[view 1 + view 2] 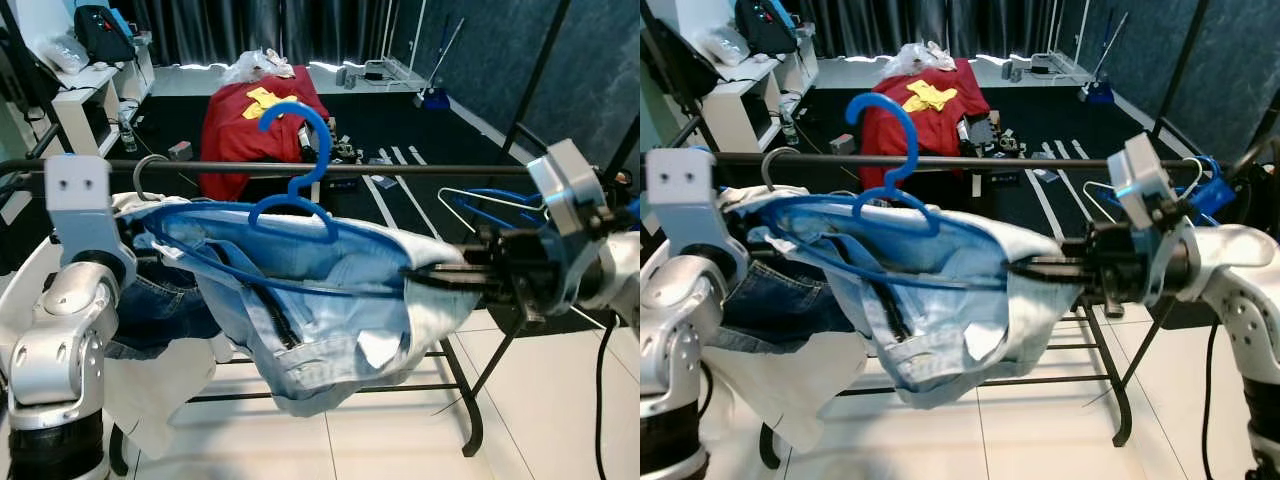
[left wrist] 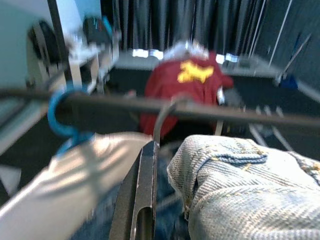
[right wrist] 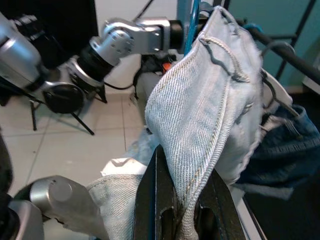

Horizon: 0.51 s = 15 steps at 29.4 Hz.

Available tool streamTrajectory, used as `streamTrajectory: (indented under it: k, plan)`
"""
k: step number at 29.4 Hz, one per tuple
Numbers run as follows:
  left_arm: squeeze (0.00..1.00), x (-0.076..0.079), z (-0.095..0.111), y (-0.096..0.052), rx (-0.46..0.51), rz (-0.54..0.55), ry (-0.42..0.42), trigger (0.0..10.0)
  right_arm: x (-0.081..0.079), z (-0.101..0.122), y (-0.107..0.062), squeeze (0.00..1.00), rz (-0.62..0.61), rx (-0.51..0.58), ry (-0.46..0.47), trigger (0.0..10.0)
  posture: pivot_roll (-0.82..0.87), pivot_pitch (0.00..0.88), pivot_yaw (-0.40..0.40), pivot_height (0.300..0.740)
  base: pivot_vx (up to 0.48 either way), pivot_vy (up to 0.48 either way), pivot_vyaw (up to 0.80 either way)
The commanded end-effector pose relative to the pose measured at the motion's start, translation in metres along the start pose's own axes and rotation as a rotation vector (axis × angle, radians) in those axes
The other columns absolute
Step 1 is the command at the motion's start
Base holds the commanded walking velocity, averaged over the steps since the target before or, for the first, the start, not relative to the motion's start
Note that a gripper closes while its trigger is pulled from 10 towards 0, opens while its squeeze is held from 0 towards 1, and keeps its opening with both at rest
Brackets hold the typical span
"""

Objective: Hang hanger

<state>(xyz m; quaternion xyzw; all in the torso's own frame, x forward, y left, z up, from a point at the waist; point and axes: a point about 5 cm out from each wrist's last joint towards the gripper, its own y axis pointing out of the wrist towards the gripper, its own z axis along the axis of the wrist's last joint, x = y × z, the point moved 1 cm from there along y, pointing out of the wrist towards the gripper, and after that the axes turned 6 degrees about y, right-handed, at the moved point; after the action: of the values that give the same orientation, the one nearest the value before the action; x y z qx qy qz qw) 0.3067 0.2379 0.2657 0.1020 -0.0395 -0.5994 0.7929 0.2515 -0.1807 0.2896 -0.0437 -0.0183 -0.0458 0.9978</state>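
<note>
Head views: the blue hanger, draped with pale jeans, rides with its hook above the black rail, ready to drop on. The right claw clamps the denim; tiled floor and a red cloth lie beyond. Left wrist view: whether the left claw is shut, I cannot tell. Right wrist view: denim pinched between the fingers.

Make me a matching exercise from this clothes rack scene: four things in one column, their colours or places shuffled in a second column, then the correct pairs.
Column one:
1. hanger
2. rack bar
3. red garment
4. right gripper

Column two:
A. lying on the dark floor behind the rack
B. blue, its hook raised above the bar, carrying light denim jeans
C. shut on the jeans' edge
D. black, running across the scene

Pairs: 1-B, 2-D, 3-A, 4-C
</note>
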Motion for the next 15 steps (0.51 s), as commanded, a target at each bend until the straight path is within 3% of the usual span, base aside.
streamTrajectory:
  k: [1, 9, 15]
  plan:
    - [0.0, -0.03, -0.002, 0.001, -0.005, 0.13, 0.04, 10.0, -0.006, 0.009, -0.009, 0.0, 0.017, 0.019, -0.028, 10.0, -0.1, 0.0, -0.008, 0.74, 0.0, 0.0, 0.0]
    - [0.0, -0.034, -0.006, 0.002, -0.012, 0.126, 0.041, 10.0, -0.007, 0.008, -0.013, 0.0, 0.01, 0.023, -0.014, 10.0, -0.1, 0.0, -0.003, 0.74, 0.0, 0.0, 0.0]
    - [0.0, -0.048, -0.015, 0.003, -0.041, 0.148, 0.06, 10.0, -0.005, 0.017, -0.021, 0.0, -0.022, 0.073, -0.024, 10.0, -0.1, 0.0, -0.003, 0.74, 0.0, 0.0, 0.0]
